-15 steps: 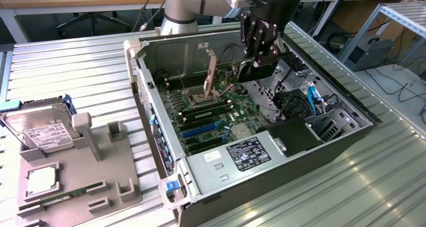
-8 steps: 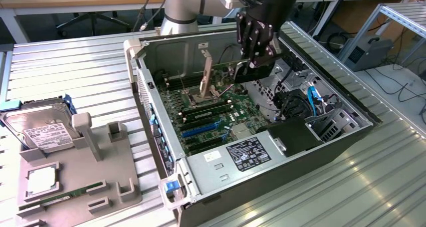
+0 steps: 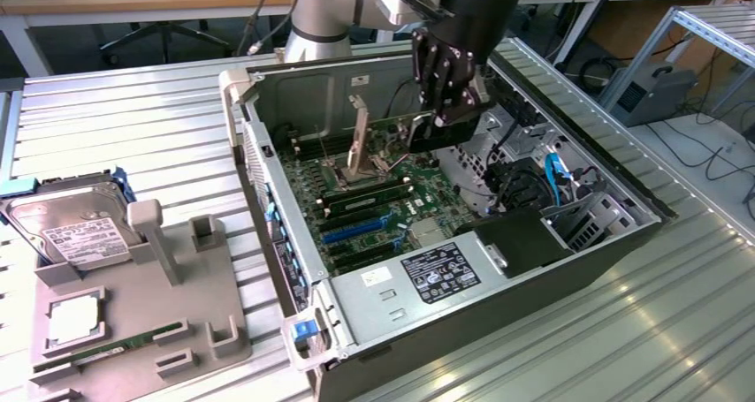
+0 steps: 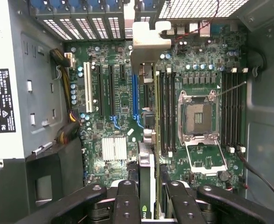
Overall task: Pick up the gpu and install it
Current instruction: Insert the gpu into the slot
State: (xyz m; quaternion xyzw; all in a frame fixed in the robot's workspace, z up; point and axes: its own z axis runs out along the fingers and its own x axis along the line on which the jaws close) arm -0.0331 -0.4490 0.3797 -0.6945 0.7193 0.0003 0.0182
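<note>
Gripper (image 4: 148, 203) fingers (image 4: 126, 205) are closed on the gpu (image 4: 146, 179); you should hold its edge parallel to the blue slot (image 4: 135, 100), pressing evenly.

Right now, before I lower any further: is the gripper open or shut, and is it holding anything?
Gripper: closed, holding the graphics card on edge over the motherboard.

Bright even light, pale glare on ribbed table (image 3: 660, 331), soft shadows inside computer case (image 3: 496, 322)
</note>
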